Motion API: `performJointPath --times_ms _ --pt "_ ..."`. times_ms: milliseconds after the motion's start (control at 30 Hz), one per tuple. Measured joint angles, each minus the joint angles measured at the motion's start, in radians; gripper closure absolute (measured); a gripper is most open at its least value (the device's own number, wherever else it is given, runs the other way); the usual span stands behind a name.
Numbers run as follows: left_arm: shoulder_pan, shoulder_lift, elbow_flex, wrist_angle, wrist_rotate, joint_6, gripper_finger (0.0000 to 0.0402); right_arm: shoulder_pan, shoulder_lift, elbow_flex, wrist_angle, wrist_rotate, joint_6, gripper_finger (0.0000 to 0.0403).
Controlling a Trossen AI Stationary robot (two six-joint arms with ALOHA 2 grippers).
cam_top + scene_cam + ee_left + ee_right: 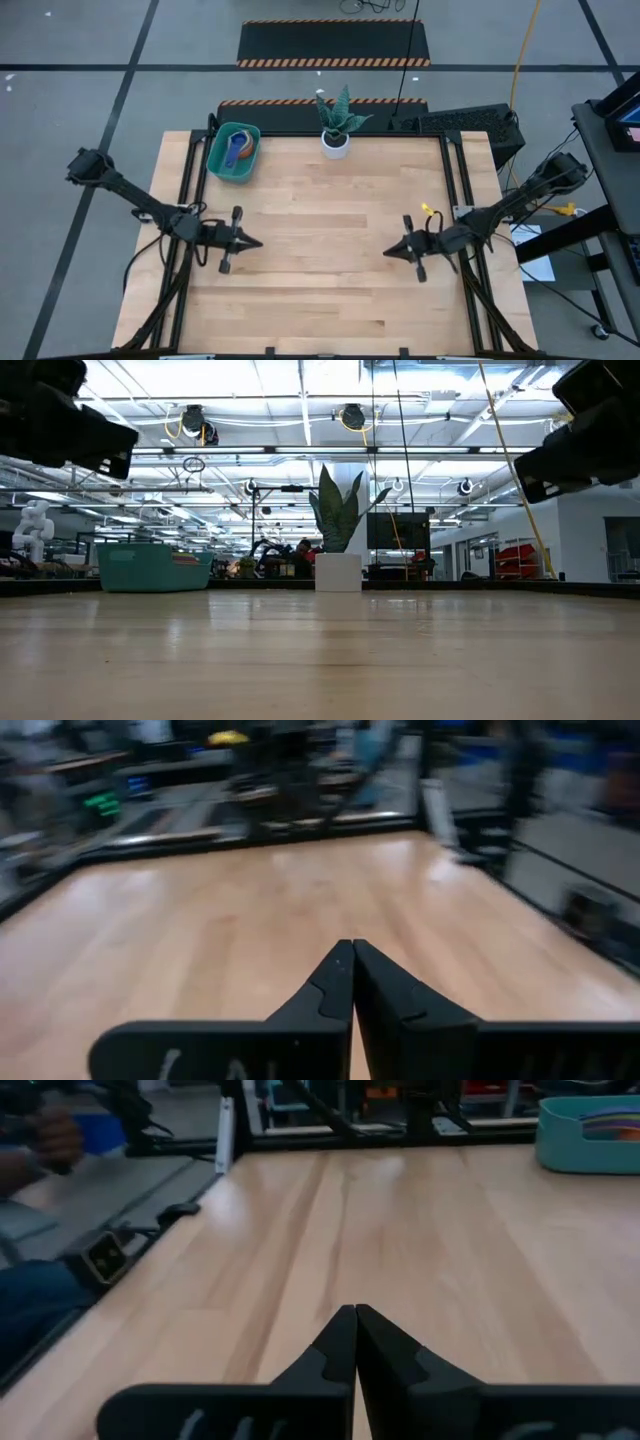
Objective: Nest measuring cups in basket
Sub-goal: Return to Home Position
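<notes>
The teal basket [234, 152] stands at the table's far left, and it shows too in the low view [150, 567] and the right wrist view [590, 1135]. Measuring cups [240, 150] sit nested inside it, blue and orange ones showing. My left gripper [258, 241] hovers shut over the left middle of the table, pointing toward the table's right edge; its fingers meet in the left wrist view [352, 952]. My right gripper [388, 251] hovers shut over the right middle, pointing toward the table's left edge, fingers together [355, 1318]. Neither holds anything.
A white pot with a green plant [336, 128] stands at the far edge's middle. A small yellow item [428, 211] lies near the right rail. Bare wooden tabletop [320, 240] lies between the two grippers.
</notes>
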Motion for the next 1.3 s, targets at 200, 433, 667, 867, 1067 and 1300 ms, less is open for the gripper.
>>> performJointPath --times_ms 200,433,667,867,1067,1300 --pt "0.062 0.000 0.000 -0.001 0.087 0.026 0.0391 0.018 -0.031 -0.100 0.111 -0.050 -0.009 0.0403" --pt "0.174 0.000 0.000 -0.003 0.210 0.040 0.0397 0.018 -0.170 -0.137 0.053 -0.053 -0.062 0.0403" --pt "0.256 -0.008 0.000 -0.010 0.255 0.027 0.0385 0.015 -0.376 -0.139 -0.122 -0.052 -0.196 0.0403" --pt "0.276 -0.025 -0.001 -0.062 0.255 -0.007 0.0398 -0.008 -0.564 -0.140 -0.277 -0.046 -0.254 0.0403" --pt "0.244 -0.055 -0.001 -0.125 0.250 -0.049 0.0393 -0.017 -0.704 -0.140 -0.403 -0.051 -0.245 0.0403" --pt "0.239 -0.107 -0.001 -0.195 0.192 -0.025 0.0390 -0.032 -0.797 -0.141 -0.450 -0.052 -0.328 0.0403"
